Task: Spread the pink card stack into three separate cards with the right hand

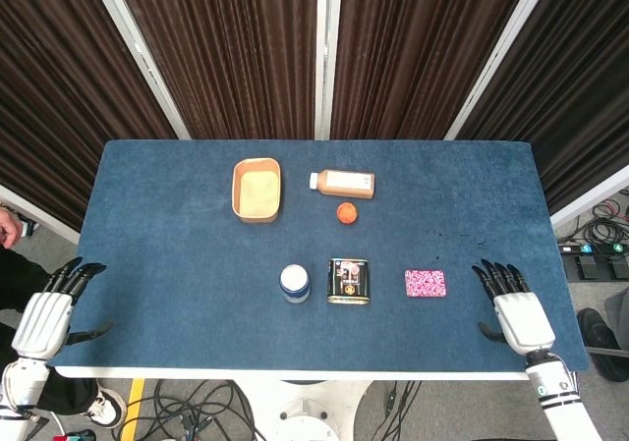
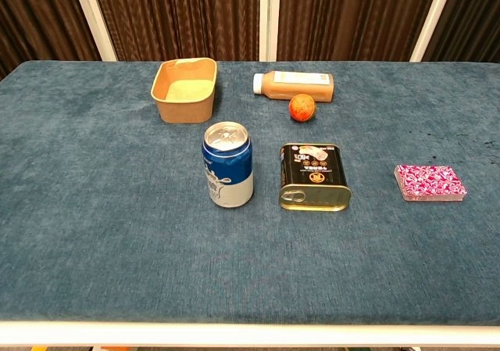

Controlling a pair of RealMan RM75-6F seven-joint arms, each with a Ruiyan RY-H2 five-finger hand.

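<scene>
Head view shows me nothing of the task done yet: the pink stack (image 1: 426, 283) lies squared up as one block a little front of the worktop's middle, toward the right front corner, untouched. My right hand (image 1: 513, 308) hovers just right of it, fingers released and straight, holding nothing. My left hand (image 1: 49, 313) sits off the left front corner, fingers likewise released and empty. All of it is left, as I judge it: bring the right hand over the stack, press down, and fan it into three separate cards.

A tin (image 1: 348, 281) stands just left of the stack, with a can (image 1: 295, 283) beyond it. A bottle (image 1: 342, 183) on its side, an orange ball (image 1: 346, 213) and a box (image 1: 257, 190) sit toward the back edge, the ball close to the bottle. Nothing lies between hand and stack; only the tin limits a leftward spread.
</scene>
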